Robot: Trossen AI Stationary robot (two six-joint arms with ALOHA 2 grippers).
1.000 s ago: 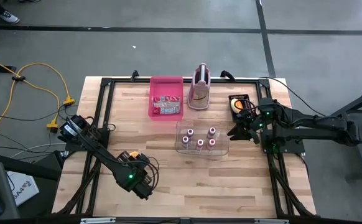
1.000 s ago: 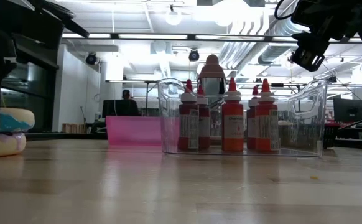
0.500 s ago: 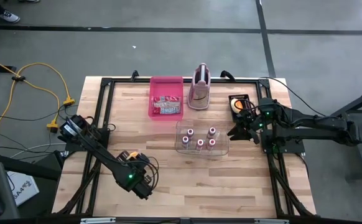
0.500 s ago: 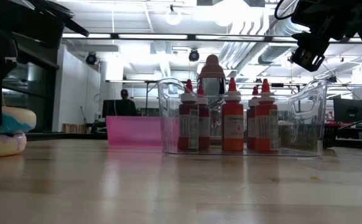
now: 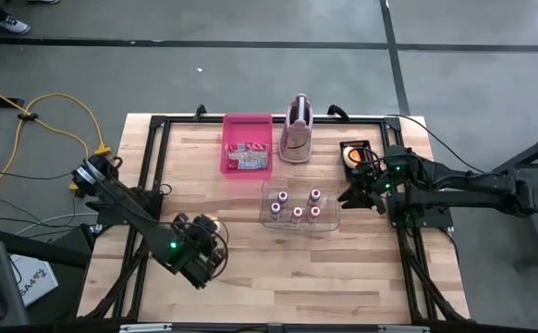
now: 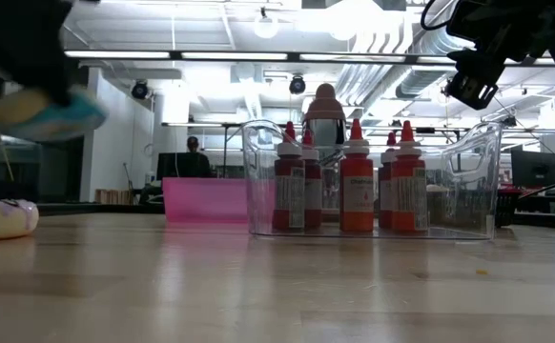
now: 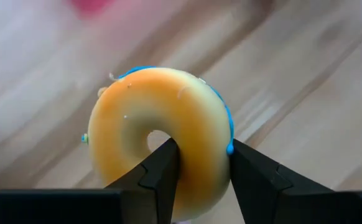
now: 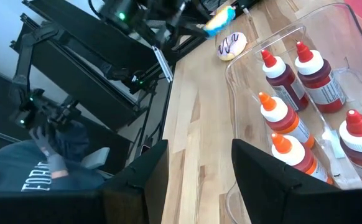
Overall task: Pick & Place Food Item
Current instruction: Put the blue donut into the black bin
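clear bin (image 5: 300, 205) holds red sauce bottles (image 6: 357, 178); pink tray (image 5: 247, 144) holds packets (image 5: 247, 155).

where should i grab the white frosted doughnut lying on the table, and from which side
Come from above onto the white-frosted doughnut and pinch one side of its ring, one jaw in the hole, one outside the rim. It lies flat on the table, frosting up, so the hole opens upward. The left gripper holds the blue-frosted doughnut the same way.
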